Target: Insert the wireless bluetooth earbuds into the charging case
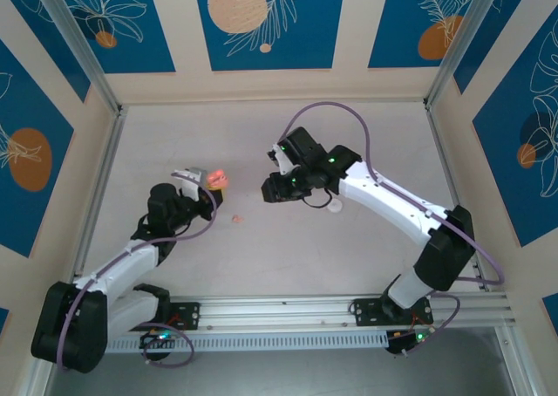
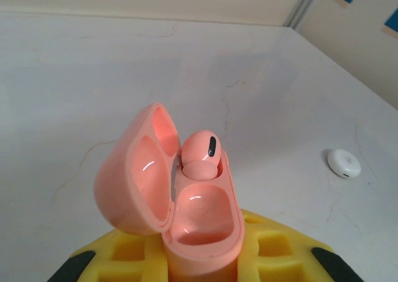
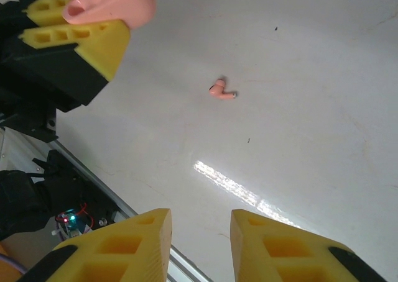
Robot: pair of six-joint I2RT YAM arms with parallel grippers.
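My left gripper is shut on the pink charging case, holding it by its base between yellow fingers. The lid is swung open to the left. One earbud sits in the far slot, and the near slot is bare. The other earbud lies loose on the white table, seen from above just below and right of the case. My right gripper hovers above the table, open with nothing between its fingers. From above it is right of the case.
A white round disc lies on the table to the right of the case, near the right arm. Patterned walls close the table on three sides. The aluminium rail with the arm bases runs along the near edge.
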